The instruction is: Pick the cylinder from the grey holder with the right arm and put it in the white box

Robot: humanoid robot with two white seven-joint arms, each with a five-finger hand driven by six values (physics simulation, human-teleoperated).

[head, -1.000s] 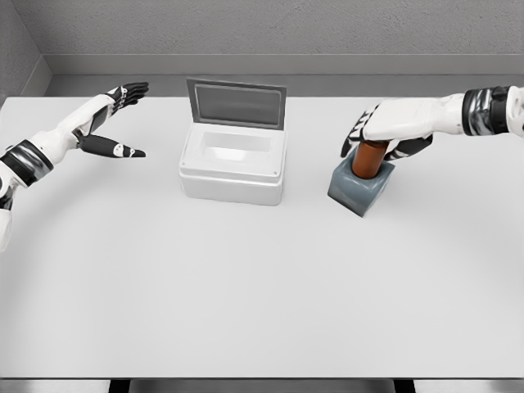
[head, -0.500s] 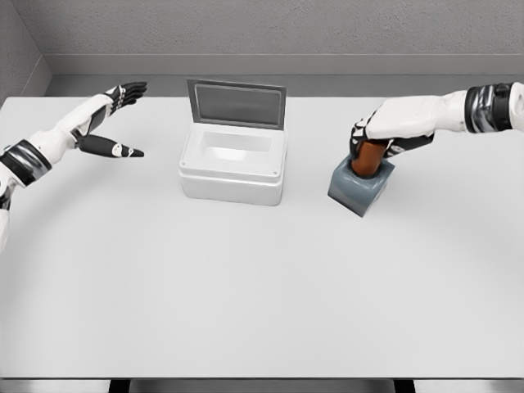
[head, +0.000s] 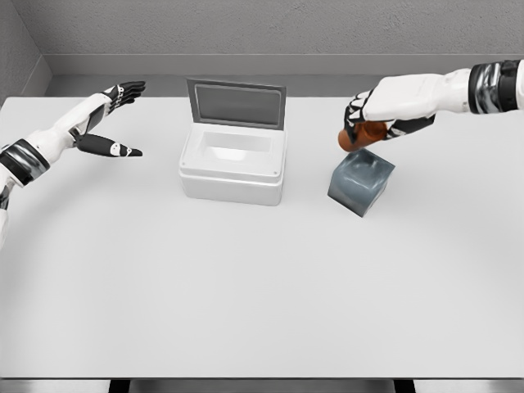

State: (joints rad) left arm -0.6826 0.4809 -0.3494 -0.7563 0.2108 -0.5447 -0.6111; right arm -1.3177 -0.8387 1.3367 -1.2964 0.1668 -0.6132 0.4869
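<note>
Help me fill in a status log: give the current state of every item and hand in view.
cylinder: lifted out of its holder, tilted, gripped by the right hand
right hand: shut on the cylinder
grey holder: empty, on the table
white box: lid open, nothing inside
left hand: open, holding nothing

You have 1 view only, from the robot's head, looking forward and steeply down on the flat white worktop (head: 246, 286). It sits close enough that the worktop fills nearly the whole frame, with the grey back wall (head: 270, 29) along the top.
</note>
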